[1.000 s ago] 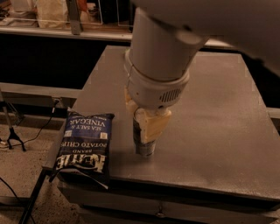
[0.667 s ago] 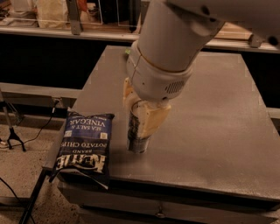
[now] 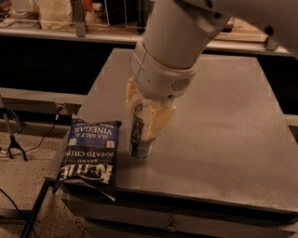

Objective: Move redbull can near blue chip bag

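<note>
The redbull can is held tilted just above the grey table, a slim silver-and-blue can with its top hidden by my arm. My gripper comes down from above and is shut on the can, its cream fingers on either side of it. The blue chip bag, dark navy with white Kettle Brand lettering, lies flat at the table's front left corner, partly over the edge. The can is just right of the bag with a small gap between them.
The table's left and front edges are close to the can and bag. A shelf with containers runs along the back. A stand leg and cables are on the floor at left.
My gripper has carried the can leftward toward the blue chip bag. The bag has not moved.
</note>
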